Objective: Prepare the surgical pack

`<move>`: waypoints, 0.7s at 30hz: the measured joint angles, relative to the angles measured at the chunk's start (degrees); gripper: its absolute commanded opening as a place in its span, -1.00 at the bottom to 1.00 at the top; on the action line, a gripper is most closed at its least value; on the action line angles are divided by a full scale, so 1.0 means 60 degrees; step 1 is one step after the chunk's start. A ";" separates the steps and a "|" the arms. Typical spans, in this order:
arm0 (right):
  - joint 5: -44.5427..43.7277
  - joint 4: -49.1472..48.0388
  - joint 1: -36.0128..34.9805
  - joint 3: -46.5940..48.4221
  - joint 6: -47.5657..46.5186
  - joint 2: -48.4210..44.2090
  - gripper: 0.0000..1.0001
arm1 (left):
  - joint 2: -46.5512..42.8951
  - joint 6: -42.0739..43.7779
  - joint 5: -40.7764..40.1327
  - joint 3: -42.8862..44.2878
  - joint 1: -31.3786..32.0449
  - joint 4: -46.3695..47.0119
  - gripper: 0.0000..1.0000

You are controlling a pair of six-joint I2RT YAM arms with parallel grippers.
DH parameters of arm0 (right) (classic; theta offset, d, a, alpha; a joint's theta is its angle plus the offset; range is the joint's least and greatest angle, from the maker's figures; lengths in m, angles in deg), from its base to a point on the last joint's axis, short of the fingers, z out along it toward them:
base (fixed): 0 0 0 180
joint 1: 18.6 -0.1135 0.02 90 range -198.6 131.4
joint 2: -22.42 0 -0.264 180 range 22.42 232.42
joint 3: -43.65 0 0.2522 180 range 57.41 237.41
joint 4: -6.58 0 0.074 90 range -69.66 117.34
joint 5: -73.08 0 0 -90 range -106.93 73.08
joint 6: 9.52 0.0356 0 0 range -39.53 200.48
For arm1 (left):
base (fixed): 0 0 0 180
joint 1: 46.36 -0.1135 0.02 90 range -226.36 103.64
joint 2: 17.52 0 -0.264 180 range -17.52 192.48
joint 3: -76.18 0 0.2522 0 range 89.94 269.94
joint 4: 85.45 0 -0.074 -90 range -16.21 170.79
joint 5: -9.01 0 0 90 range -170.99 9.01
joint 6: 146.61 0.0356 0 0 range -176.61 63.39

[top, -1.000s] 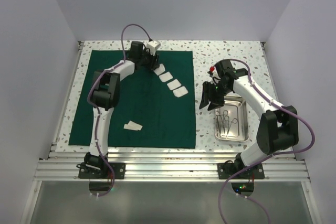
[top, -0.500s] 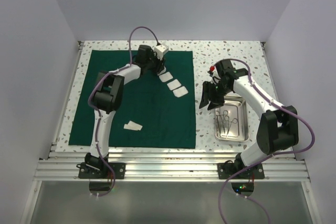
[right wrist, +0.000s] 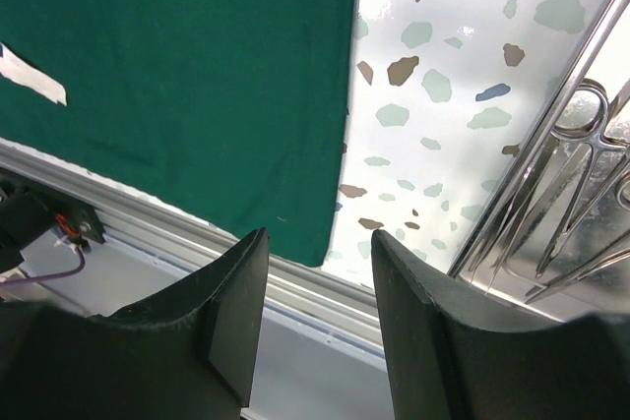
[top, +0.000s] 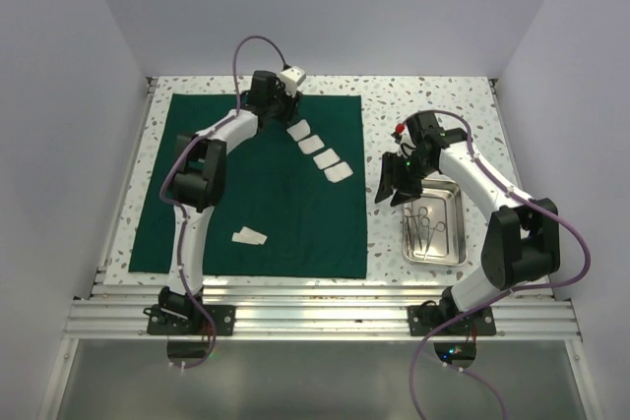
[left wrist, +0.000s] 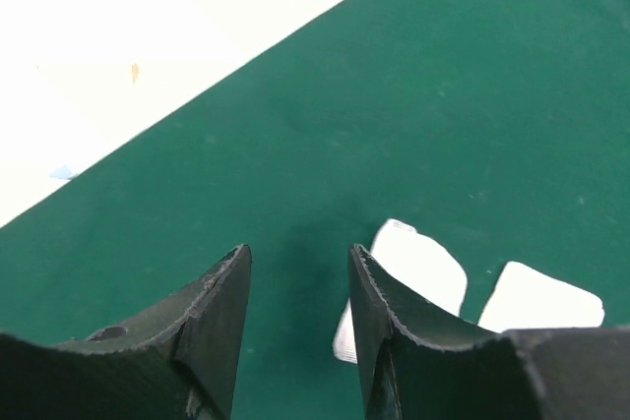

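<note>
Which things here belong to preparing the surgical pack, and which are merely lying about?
Belong to the job:
green cloth
row of four gauze squares
separate gauze piece near the cloth's front
steel tray
instruments inside it

Not part of it, only fixtures:
speckled table
metal rail at its near edge

The dark green cloth (top: 261, 199) lies spread flat as a large square sheet. Four white gauze squares (top: 317, 150) sit on its far right part in a diagonal row, close together, and a fifth, rumpled gauze piece (top: 248, 236) lies apart near the front edge. Just right of the cloth stands the small steel tray (top: 451, 248) – silvery scissor-like instruments (top: 423, 226) lie side by side inside it.
</note>
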 measured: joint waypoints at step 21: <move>0.0321 -0.0211 0.0000 -0.0270 0.0007 0.0000 0.00 | 0.0193 -0.0790 0.2408 0.1264 -0.0350 -0.1945 0.01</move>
